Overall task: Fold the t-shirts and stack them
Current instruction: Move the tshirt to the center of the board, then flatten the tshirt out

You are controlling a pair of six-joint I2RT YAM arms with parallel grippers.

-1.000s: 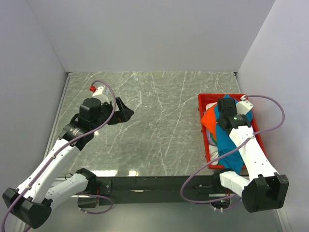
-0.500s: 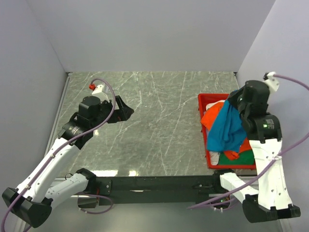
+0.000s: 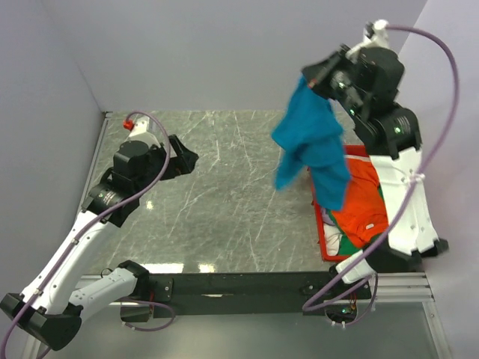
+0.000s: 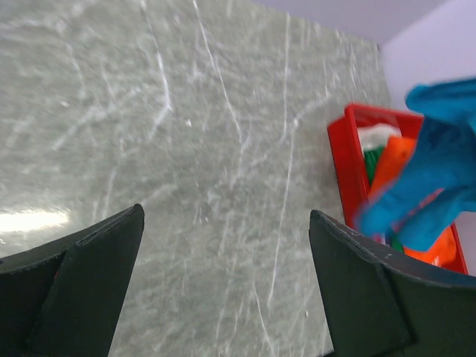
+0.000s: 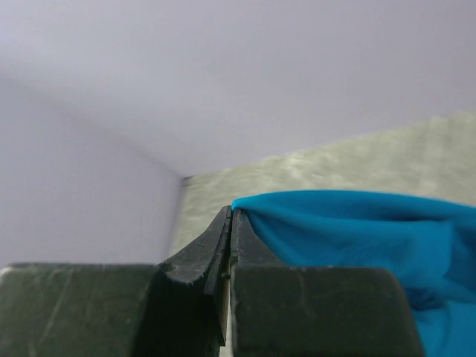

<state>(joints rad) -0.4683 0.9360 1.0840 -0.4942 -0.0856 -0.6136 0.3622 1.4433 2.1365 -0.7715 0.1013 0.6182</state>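
Desk (image 3: 239, 194): open marble runs from the left wall to the red bin (image 3: 317, 217), which sits at the right edge. The bin holds an orange t-shirt (image 3: 363, 198), with a green t-shirt (image 3: 350, 243) at the near end. A pale mark on the orange cloth is possibly a label, too small to read. The left gripper (image 4: 225, 219) hovers over the left of the desk, jaws wide apart and holding nothing. The right gripper (image 5: 230, 216), high over the bin's far end, is clamped on the teal t-shirt (image 3: 310, 138), which hangs free.

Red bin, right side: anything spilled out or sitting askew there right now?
Nothing spilled. The red bin sits flat, with the orange t-shirt and green t-shirt heaped inside. Only the teal t-shirt is out: it hangs bunched from the shut right pincer, pinched by one edge.
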